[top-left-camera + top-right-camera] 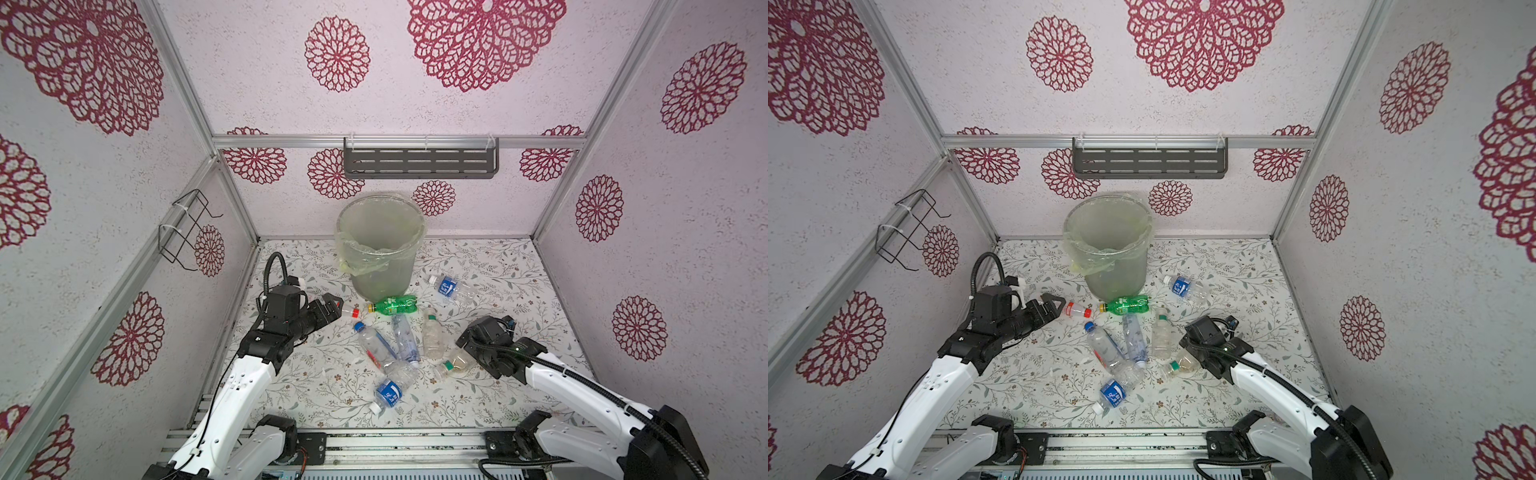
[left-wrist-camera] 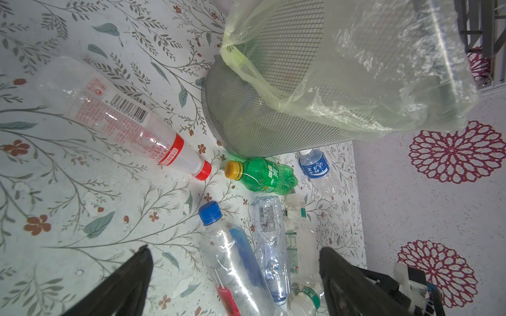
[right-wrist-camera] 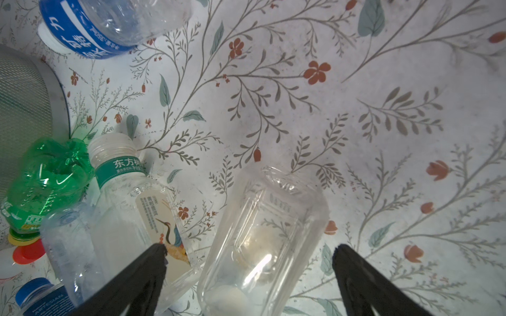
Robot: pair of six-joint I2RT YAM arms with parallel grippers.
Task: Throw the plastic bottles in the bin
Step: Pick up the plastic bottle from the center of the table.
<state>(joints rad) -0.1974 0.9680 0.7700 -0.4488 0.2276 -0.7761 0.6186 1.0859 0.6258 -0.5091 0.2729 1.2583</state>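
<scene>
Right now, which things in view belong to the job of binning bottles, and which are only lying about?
For the job: bin, green bottle, red-capped bottle, blue-capped bottle, crushed clear bottle, crane-labelled bottle, blue-labelled bottle beside the bin, blue-labelled bottle nearest the robot, clear bottle under the right wrist.

Not for the job: dark slotted shelf, wire rack, both on the walls.

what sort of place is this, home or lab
Probably a staged robot test cell, not a real room: wallpapered panels in an aluminium frame, a left arm and right arm mounted on a rail, and a lined bin and plastic bottles strewn on a floral table.
</scene>
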